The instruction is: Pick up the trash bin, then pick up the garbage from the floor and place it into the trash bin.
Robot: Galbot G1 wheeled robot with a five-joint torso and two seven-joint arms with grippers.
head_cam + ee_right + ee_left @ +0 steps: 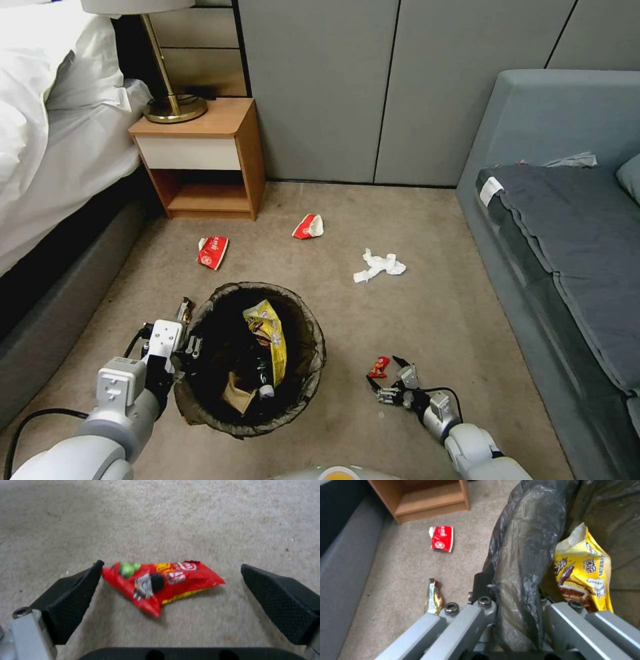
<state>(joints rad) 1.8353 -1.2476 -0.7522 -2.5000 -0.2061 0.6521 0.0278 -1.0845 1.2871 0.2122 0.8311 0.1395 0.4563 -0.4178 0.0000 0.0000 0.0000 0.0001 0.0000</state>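
Here, left gripper (193,347) clamps the bag-lined rim of the round dark-lined trash bin (303,380), yellow snack wrapper (270,337) inside. Right gripper (173,590), fingers spread wide, straddles a small red crinkled snack packet (166,582) on beige carpet floor (433,313).

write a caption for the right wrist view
Open right pincer straddling a red snack wrapper on the carpet.
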